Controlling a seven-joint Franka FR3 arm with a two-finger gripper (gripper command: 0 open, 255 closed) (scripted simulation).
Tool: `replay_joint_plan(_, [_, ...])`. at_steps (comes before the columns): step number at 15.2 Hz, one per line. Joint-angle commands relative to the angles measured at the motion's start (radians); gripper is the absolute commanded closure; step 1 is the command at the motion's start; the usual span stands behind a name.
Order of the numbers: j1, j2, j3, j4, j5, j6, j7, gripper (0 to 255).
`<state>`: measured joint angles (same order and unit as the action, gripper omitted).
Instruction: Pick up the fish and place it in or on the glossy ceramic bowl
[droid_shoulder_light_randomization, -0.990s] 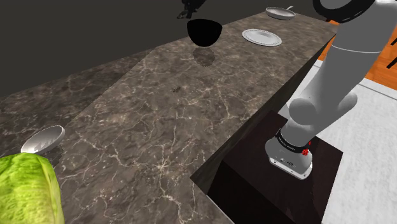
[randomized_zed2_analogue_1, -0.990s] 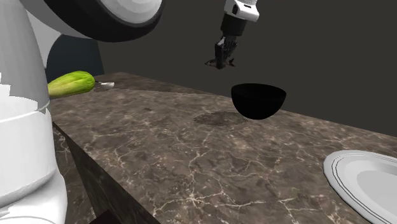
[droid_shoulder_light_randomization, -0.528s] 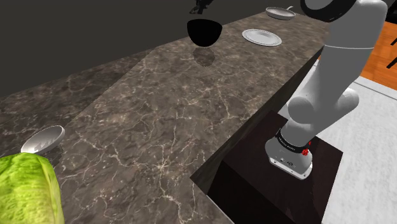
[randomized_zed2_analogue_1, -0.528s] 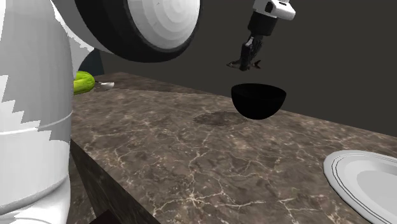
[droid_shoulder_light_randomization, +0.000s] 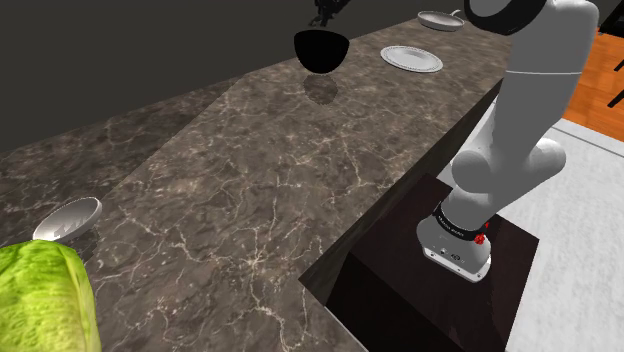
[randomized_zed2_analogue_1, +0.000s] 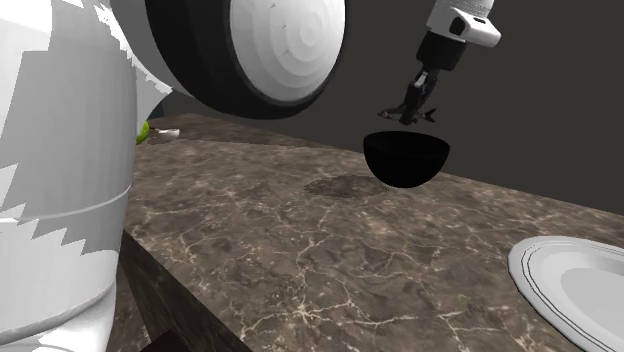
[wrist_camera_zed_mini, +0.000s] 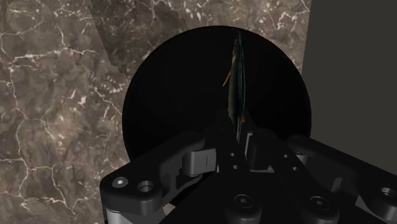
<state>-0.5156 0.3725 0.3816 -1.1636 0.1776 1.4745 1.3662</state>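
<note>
Black two-finger pincer (randomized_zed2_analogue_1: 411, 103) pinches the slim dark fish (wrist_camera_zed_mini: 236, 76) around its middle, the glossy black round bowl (randomized_zed2_analogue_1: 405, 160) directly beneath it; release from this height and the long body, far end near the rim, may flip onto the brown marble counter (randomized_zed2_analogue_1: 300, 250)

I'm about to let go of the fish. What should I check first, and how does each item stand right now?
1. Fish clasped between the fingers of the gripper: ok.
2. Fish over the black bowl: ok. The wrist view shows it against the bowl's inside, with one end near the rim's outline.
3. Fish clear of the rim: ok. It hangs above the bowl in the second exterior view.
4. Bowl upright on the counter: ok.
5. Bowl empty: cannot tell, since its inside is plain black.
</note>
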Motion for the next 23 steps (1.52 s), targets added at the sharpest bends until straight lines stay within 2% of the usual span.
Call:
replay_joint_plan(1, [-0.006, -0.014, -0.001, -0.050, 0.005, 0.035, -0.012, 255])
replay_joint_plan(6, [-0.016, -0.038, -0.003, -0.159, 0.013, 0.118, -0.037, 255])
replay_joint_plan(14, [-0.016, -0.038, -0.003, -0.159, 0.013, 0.118, -0.036, 255])
replay_joint_plan(15, [-0.016, -0.038, -0.003, -0.159, 0.013, 0.118, -0.036, 0])
replay_joint_plan(20, [-0.016, -0.038, -0.003, -0.159, 0.013, 0.118, -0.036, 0])
replay_joint_plan(23, [-0.013, 0.007, -0.007, 0.003, -0.001, -0.002, -0.021, 0])
